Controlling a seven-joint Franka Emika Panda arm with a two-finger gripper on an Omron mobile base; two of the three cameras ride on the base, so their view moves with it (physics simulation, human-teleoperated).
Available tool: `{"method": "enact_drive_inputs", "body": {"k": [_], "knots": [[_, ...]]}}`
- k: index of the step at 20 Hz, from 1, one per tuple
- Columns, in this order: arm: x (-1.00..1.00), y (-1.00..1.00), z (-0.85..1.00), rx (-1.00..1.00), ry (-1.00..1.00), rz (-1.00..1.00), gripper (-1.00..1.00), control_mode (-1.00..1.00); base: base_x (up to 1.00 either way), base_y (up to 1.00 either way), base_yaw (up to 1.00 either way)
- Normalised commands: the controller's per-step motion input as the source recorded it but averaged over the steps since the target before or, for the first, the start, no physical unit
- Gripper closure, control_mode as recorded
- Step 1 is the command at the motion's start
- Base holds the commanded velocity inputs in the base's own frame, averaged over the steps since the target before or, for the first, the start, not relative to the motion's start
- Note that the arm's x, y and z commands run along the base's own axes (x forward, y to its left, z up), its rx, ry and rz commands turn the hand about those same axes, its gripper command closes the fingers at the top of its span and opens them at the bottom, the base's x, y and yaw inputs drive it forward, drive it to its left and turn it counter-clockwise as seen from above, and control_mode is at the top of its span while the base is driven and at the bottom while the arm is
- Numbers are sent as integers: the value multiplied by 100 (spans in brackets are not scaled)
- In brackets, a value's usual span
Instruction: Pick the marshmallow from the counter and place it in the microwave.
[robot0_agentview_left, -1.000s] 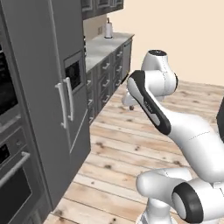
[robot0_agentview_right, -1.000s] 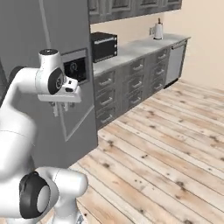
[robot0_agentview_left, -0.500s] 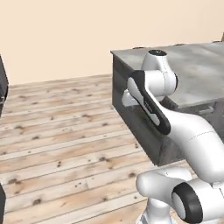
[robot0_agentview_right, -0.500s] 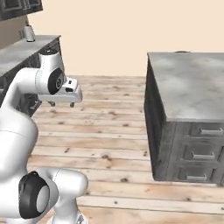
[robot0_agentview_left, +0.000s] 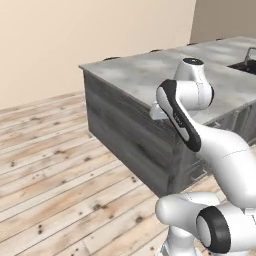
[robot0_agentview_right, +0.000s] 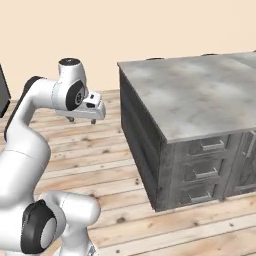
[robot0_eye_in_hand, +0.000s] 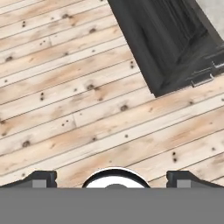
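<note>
Since the earlier frame the base has turned, bringing the grey island table (robot0_agentview_right: 200, 95) closer. The gripper (robot0_agentview_right: 82, 120) hangs over the plank floor (robot0_eye_in_hand: 87, 87), its fingers (robot0_eye_in_hand: 41, 178) spread wide and empty. The marshmallow cannot be made out.

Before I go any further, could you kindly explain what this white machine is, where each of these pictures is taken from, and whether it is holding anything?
It is a white robot arm on a base that drives about a simulated kitchen. Two cameras ride on the base behind the arm, one to its left, one to its right. The third sits on the hand and looks down along the pincer.

In the right base view the pincer hangs over the wooden floor, beside a kitchen island. Its counter is a light grey slab over grey drawer fronts with bar handles.

In the hand view the two dark fingertips stand far apart with nothing but floor between them, so the pincer is open and empty.
</note>
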Motion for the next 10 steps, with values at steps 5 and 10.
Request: {"method": "enact_drive_inputs", "body": {"k": [5, 10], "knots": [[0, 0, 0, 0, 0, 0, -100, 100, 100, 85, 5], [0, 0, 0, 0, 0, 0, -100, 100, 100, 54, 29]]}}
